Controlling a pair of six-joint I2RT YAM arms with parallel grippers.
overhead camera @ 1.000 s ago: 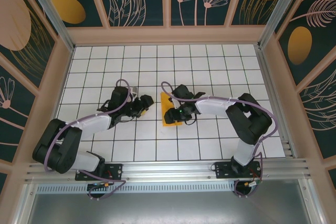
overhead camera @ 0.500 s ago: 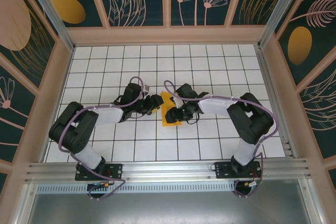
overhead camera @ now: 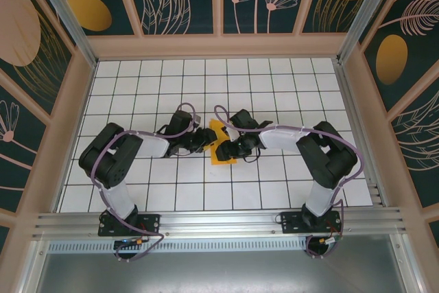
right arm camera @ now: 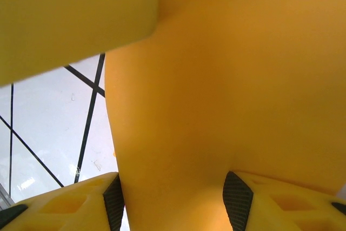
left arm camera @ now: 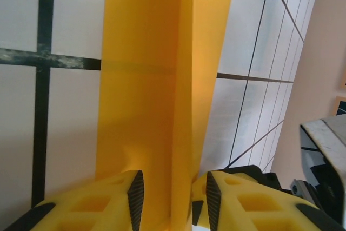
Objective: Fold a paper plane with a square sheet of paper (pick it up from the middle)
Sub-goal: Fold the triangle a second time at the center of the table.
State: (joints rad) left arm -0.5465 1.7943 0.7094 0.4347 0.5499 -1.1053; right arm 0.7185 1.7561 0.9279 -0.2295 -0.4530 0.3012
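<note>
The folded paper sheet (overhead camera: 221, 155) lies near the middle of the white grid table (overhead camera: 206, 80), a narrow orange-yellow strip that runs from near to far, with its far tip peeking out between the two arms. The left gripper (overhead camera: 208, 138) reaches in from the left and meets the strip's left edge, while the right gripper (overhead camera: 232, 147) comes from the right and sits over its right side, so the two heads almost touch above the paper. In the left wrist view, the paper (left arm camera: 140, 79) lies flat over a dark grid line and a long flap stands up along its right half, with a sharp straight crease. The left gripper (left arm camera: 173, 187) has its jaws narrow, one dark pad (left arm camera: 136, 193) on each side of that raised crease, with a little room on the left pad's side. In the right wrist view, the paper (right arm camera: 227, 79) curves up close to the lens, and the right gripper (right arm camera: 175, 187) stands about half apart with paper from pad (right arm camera: 114, 193) to pad; I cannot tell whether it squeezes the sheet. Bare grid squares stretch away from the paper toward the far wooden wall (overhead camera: 219, 46), toward both side walls and toward the near metal rail (overhead camera: 219, 221). Both elbows are bent well back from the paper.
</note>
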